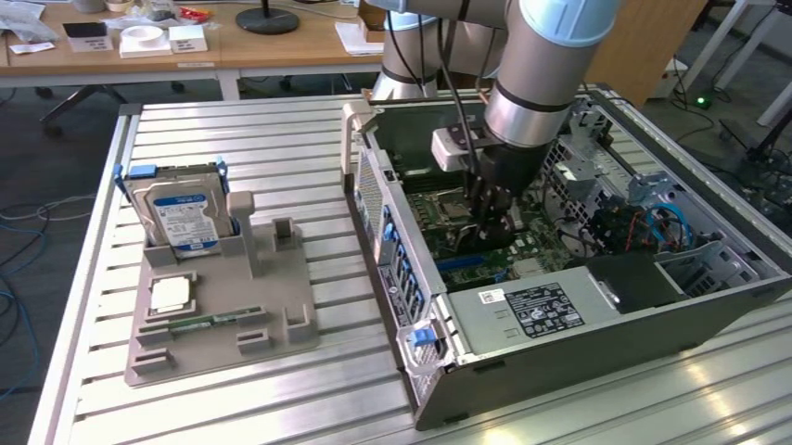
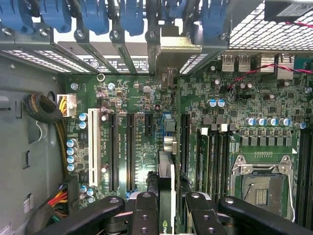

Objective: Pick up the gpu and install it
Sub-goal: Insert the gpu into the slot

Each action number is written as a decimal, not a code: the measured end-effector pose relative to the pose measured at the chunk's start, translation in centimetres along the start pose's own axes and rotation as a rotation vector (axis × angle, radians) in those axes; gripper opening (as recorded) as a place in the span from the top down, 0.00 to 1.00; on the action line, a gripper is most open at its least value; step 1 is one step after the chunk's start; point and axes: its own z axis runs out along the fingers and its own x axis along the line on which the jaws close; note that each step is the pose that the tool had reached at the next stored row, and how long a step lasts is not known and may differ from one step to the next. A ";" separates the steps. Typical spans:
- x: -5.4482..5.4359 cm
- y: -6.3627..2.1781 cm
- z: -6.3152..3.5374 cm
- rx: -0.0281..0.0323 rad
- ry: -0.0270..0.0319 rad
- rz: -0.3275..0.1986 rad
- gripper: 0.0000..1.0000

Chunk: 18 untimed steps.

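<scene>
Inside the open computer case (image 1: 581, 371), end effector (image 1: 485, 234) clamped on the gpu (image 2: 166, 176), card edge-on over the motherboard (image 2: 122, 103).

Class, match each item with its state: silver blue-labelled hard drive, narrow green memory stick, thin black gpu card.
1. silver hard drive
2. green memory stick
3. black gpu card

A. lying flat on the grey holder
B. gripped by the gripper inside the open computer case
C. standing upright in the grey holder

Pairs: 1-C, 2-A, 3-B.
</scene>
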 end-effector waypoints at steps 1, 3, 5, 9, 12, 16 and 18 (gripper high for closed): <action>0.0 0.04 0.00 0.0001 0.0000 0.000 0.74; 0.0 0.10 0.01 0.0001 0.0000 0.000 0.74; 0.0 0.16 0.00 0.0001 0.0000 0.000 0.74; 0.0 0.22 0.11 0.0002 -0.0001 0.000 0.74; 0.0 0.31 0.33 0.0008 -0.0001 0.000 0.74; 0.0 0.40 0.51 0.0007 0.0002 0.000 0.74; 0.0 0.40 0.52 0.0007 0.0003 0.000 0.74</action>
